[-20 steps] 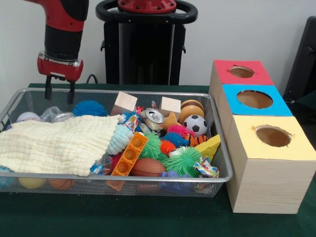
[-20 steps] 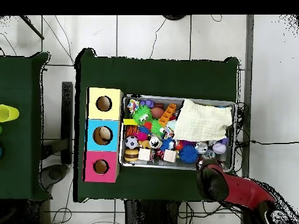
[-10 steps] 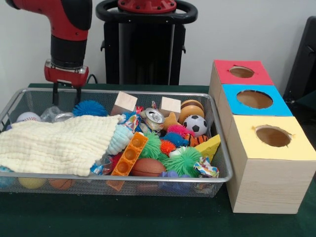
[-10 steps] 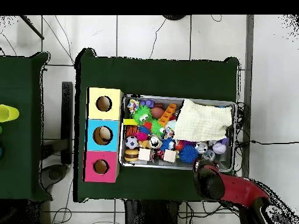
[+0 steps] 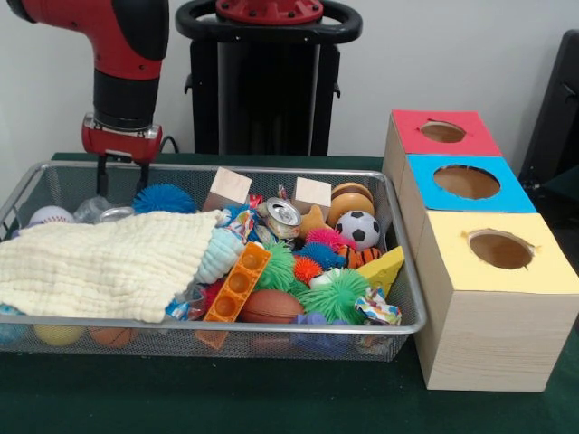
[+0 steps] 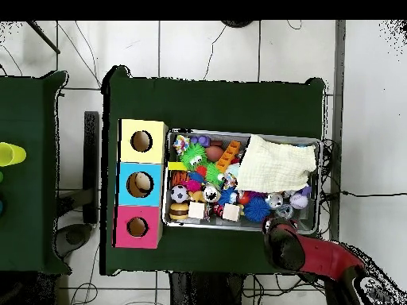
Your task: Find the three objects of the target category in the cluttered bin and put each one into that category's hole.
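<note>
The wire mesh bin (image 5: 271,323) is full of toys, with a cream cloth (image 5: 99,262) over its left half. A clear crumpled plastic piece (image 5: 90,209), perhaps a bottle, lies in the far left corner beside a baseball (image 5: 50,215); I see no blue label on it. No other bottle shows. My gripper (image 5: 122,174) hangs open and empty at the bin's far rim, just above that corner. The red-topped box's hole (image 5: 442,131) is at the far right. In the overhead view the arm (image 6: 284,246) covers the gripper beside the bin (image 6: 238,227); the red box's hole (image 6: 137,227) shows.
Blue-topped (image 5: 466,182) and yellow-topped (image 5: 499,250) boxes stand in a row in front of the red one. A silver can (image 5: 282,215), wooden blocks (image 5: 228,188), spiky balls (image 5: 336,294), a soccer ball (image 5: 362,230) and an orange brick (image 5: 238,282) fill the bin's right half.
The arm has lowered slightly and the gripper has shifted a little right along the bin's far rim. In the last half second it hardly moved.
</note>
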